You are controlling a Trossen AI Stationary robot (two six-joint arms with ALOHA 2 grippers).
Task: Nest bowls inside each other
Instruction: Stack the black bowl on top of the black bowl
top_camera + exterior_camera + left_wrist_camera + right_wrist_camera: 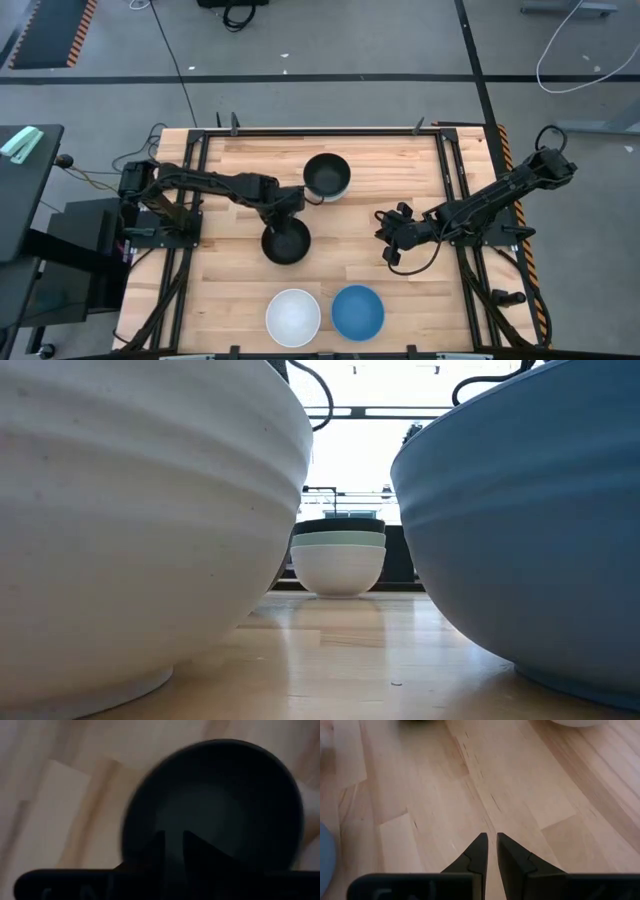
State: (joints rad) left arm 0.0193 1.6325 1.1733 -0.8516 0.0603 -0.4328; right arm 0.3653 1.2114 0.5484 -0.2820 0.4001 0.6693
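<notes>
High view shows the left gripper [289, 212] hovering over the black bowl [286, 243] mid-table. Smooth, rigid, probably slippery: rim's the hold. Right gripper [388, 240] waits, fingers nearly together.

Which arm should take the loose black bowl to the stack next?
Left, probably. The left gripper hovers just above the black bowl, with the stack close by. The right gripper hangs over bare table, holding nothing.
</notes>
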